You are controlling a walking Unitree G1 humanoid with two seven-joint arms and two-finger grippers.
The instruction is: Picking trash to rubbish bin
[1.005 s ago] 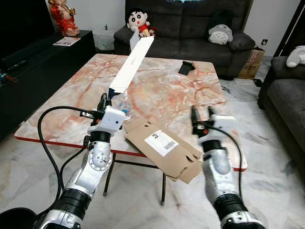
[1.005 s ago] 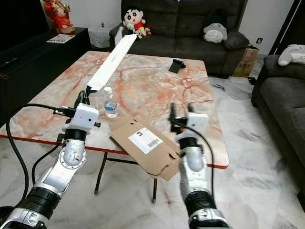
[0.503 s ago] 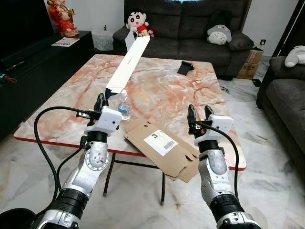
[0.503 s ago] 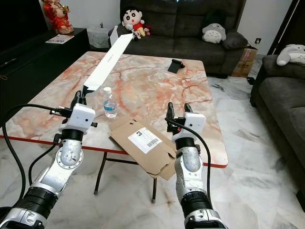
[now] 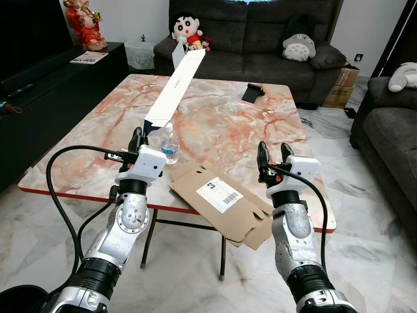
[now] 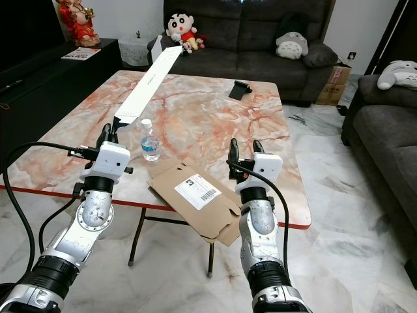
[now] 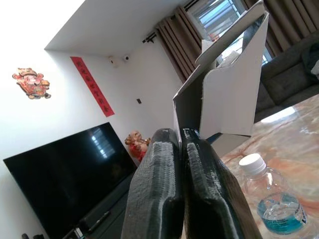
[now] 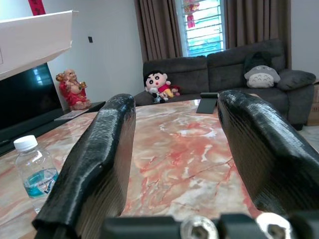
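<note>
Long white box [image 5: 174, 89] pinched at its near end by left pincer [image 5: 139, 139].

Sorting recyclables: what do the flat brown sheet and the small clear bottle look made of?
The flat brown sheet looks like matte corrugated cardboard: fold creases, cut flaps, a white shipping label. The small clear bottle looks like glossy thin plastic: see-through body, white screw cap, blue label.

R gripper [image 5: 272, 151] now sharp, no motion blur, slightly higher vs 1 s ago. Long white box [image 5: 173, 88] tip shifts left, toward far sofa doll [image 5: 189, 30].
</note>
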